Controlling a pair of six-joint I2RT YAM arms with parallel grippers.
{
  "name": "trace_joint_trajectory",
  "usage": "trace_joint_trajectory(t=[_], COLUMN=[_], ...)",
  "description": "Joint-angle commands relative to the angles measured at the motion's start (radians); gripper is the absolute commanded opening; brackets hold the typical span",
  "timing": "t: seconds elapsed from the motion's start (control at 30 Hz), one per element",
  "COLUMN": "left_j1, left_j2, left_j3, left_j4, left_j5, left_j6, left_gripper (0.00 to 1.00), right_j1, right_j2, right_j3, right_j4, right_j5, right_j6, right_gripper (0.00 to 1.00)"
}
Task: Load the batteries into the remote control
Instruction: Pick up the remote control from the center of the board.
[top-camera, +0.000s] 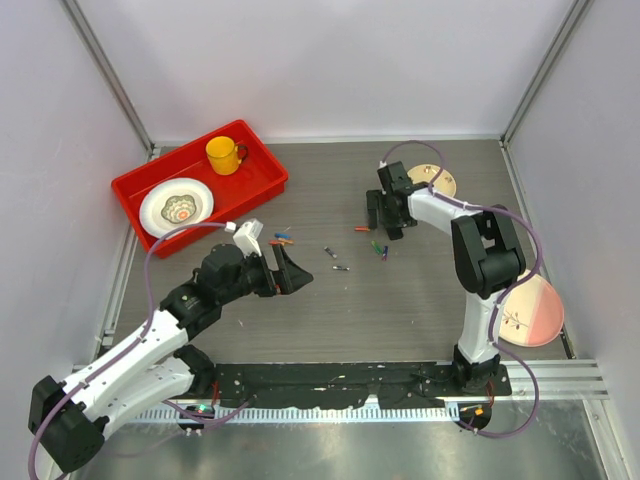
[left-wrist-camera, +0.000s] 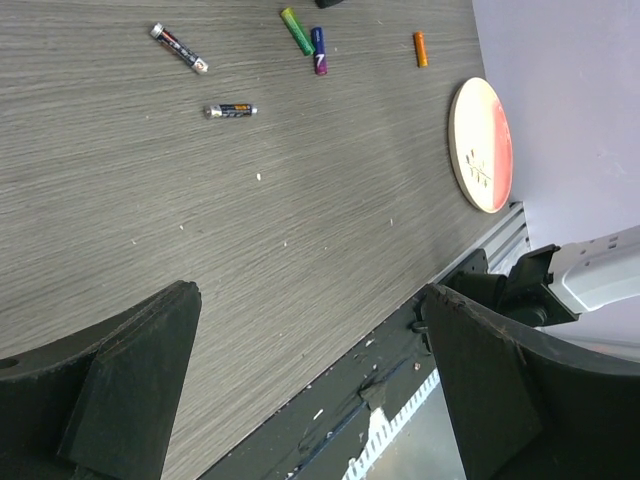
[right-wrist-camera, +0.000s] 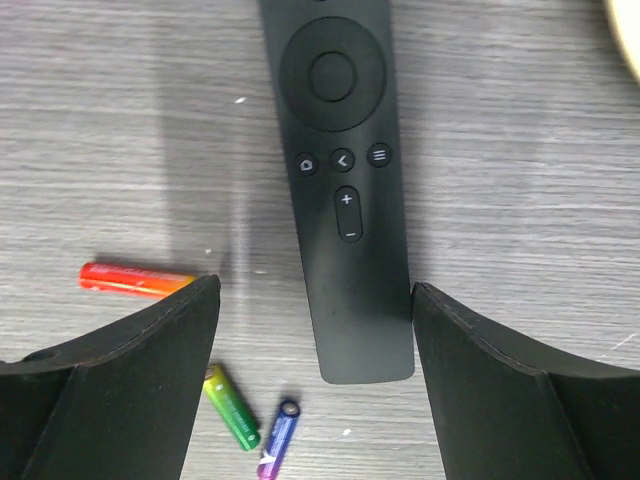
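In the right wrist view the black remote control (right-wrist-camera: 345, 190) lies flat on the table, buttons up. My right gripper (right-wrist-camera: 315, 290) is open and straddles its lower end. The right finger (right-wrist-camera: 480, 380) sits against the remote's edge and the left finger (right-wrist-camera: 130, 370) stands well apart from it. An orange-red battery (right-wrist-camera: 135, 278), a green one (right-wrist-camera: 230, 405) and a purple-blue one (right-wrist-camera: 278, 438) lie beside the left finger. Two dark silver batteries (left-wrist-camera: 180, 48) (left-wrist-camera: 230, 110) rest on the bare table. My left gripper (top-camera: 290, 270) hovers open and empty at mid-table.
A red tray (top-camera: 265, 185) at the back left holds a plate and a yellow mug (top-camera: 225, 155). One round plate (top-camera: 440, 182) lies behind the right gripper. A pink one (top-camera: 530, 310) sits at the right edge. A rail (top-camera: 400, 380) runs along the near edge.
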Motion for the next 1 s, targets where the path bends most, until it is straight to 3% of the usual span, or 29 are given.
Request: trace_joint_trajectory(t=[0.0, 0.23, 0.47, 0.7, 0.97], left_j1=[0.003, 0.003, 0.003, 0.005, 0.005], left_j2=[0.002, -0.012, -0.009, 0.004, -0.002], left_j3=[-0.005, -0.019, -0.021, -0.013, 0.021], left_j4=[0.066, 0.066, 0.066, 0.066, 0.023], left_j5=[0.013, -0.003, -0.010, -0.010, -0.056], left_j6=[-0.019, -0.031, -0.028, -0.022, 0.004], left_gripper=[0.98, 0.97, 0.97, 0.97, 0.97], right_j1=[0.014, 0.014, 0.016, 0.013, 0.019], right_j2=[-0.061, -0.019, 0.022, 0.030, -0.019], right_j3=[0.000, 0.032, 0.056, 0.052, 0.050], right_j4=[-0.003, -0.033, -0.058, -0.060, -0.066], right_j5=[0.028, 0.065, 0.071, 0.066, 0.107], right_j6=[0.029, 0.047, 0.052, 0.049, 0.090], right_gripper=[0.81, 0.75, 0.60, 0.52, 0.23])
